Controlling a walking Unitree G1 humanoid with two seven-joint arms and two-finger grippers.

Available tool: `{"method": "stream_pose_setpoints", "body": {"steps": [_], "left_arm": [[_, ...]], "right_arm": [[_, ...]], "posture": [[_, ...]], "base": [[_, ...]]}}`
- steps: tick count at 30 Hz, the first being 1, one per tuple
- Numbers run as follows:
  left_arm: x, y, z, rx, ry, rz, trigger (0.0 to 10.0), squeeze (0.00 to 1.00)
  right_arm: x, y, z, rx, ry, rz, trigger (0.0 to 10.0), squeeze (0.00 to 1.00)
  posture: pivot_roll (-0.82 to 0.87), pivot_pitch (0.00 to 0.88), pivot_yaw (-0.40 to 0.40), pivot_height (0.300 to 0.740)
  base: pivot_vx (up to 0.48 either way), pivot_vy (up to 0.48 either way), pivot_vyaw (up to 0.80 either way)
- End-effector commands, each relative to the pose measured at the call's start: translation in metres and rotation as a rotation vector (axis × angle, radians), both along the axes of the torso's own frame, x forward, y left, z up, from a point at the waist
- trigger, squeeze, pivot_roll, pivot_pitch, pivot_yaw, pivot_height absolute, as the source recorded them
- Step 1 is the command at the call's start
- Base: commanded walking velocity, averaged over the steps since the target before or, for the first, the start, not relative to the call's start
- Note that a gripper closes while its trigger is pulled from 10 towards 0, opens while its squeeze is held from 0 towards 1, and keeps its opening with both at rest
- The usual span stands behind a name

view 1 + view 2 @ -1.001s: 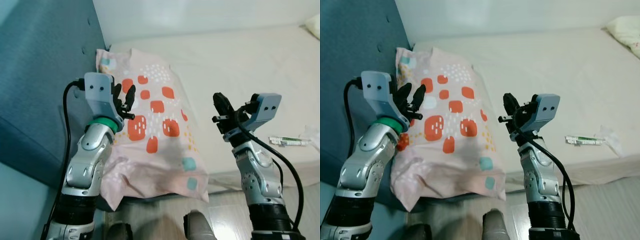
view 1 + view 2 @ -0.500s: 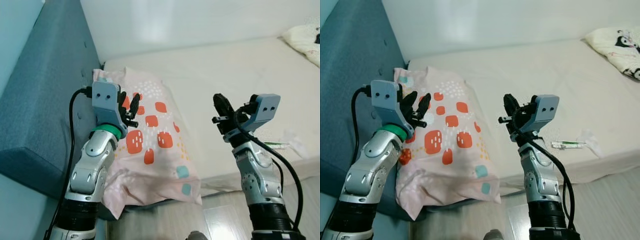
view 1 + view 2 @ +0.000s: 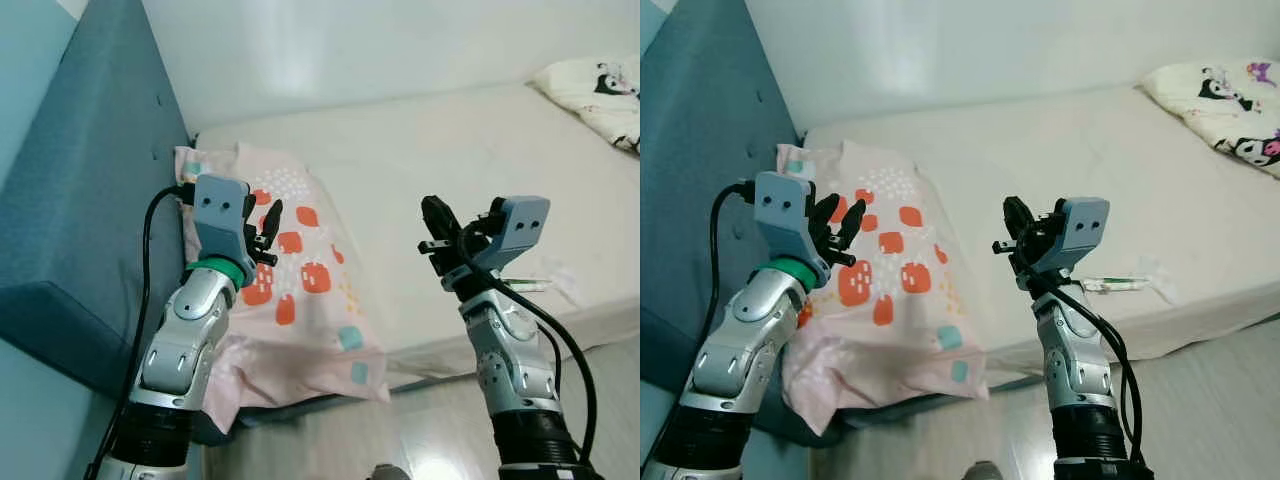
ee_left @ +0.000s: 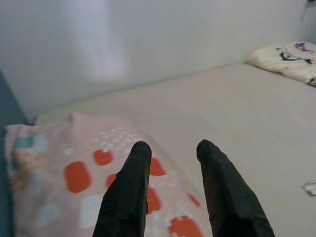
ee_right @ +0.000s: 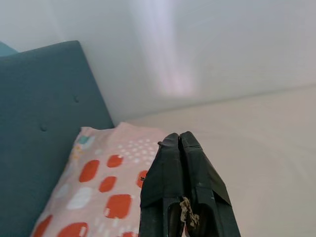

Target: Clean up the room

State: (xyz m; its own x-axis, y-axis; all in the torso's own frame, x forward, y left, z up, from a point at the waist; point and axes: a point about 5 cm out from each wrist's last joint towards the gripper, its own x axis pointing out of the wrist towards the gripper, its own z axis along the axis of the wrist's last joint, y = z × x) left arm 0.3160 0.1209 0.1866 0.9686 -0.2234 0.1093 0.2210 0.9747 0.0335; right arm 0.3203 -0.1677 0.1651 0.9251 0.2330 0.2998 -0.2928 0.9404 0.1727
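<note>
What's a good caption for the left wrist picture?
Left gripper, its black fingers apart, above a pink pillow with orange patches on a cream bed.

Pretty bright, soft daylight all round, no harsh shadows. There's a pale glare streak on the wall [image 3: 940, 60] behind the bed [image 3: 1090, 170], and it shows as a washed-out patch in both wrist views too. Head views are sharp enough, colours a bit cool. The left pincer [image 4: 170, 153] fingers look soft and out of focus up close, and the right pincer [image 5: 178, 140] is a dark blurry lump, low contrast
</note>
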Motion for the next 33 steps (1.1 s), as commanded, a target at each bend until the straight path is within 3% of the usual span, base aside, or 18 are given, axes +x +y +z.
{"method": "stream_pose_setpoints", "body": {"steps": [1, 21, 25, 33], "left_arm": [[-0.0012, 0.0012, -0.0061, 0.013, 0.015, 0.006, 10.0, 0.0], [0.0004, 0.0041, -0.0093, 0.038, 0.023, 0.032, 10.0, 0.0], [0.0008, 0.0047, -0.0099, 0.048, 0.026, 0.037, 10.0, 0.0], [0.0013, 0.0043, -0.011, 0.051, 0.03, 0.041, 10.0, 0.0]], "right_arm": [[-0.0021, 0.0003, -0.0069, 0.001, 0.016, -0.002, 10.0, 0.0], [-0.0043, 0.0014, -0.0094, 0.01, 0.019, -0.004, 10.0, 0.0], [-0.005, 0.0021, -0.0098, 0.012, 0.02, -0.004, 10.0, 0.0], [-0.0057, 0.0017, -0.0098, 0.012, 0.019, -0.005, 10.0, 0.0]], "posture": [[-0.1, 0.01, 0.068, 0.717], [-0.1, 0.024, 0.076, 0.717], [-0.1, 0.032, 0.082, 0.717], [-0.11, 0.032, 0.082, 0.717]], "base": [[0.0, -0.48, 0.0], [0.0, -0.48, 0.0], [0.0, 0.0, 0.0], [0.0, -0.48, 0.0]]}}
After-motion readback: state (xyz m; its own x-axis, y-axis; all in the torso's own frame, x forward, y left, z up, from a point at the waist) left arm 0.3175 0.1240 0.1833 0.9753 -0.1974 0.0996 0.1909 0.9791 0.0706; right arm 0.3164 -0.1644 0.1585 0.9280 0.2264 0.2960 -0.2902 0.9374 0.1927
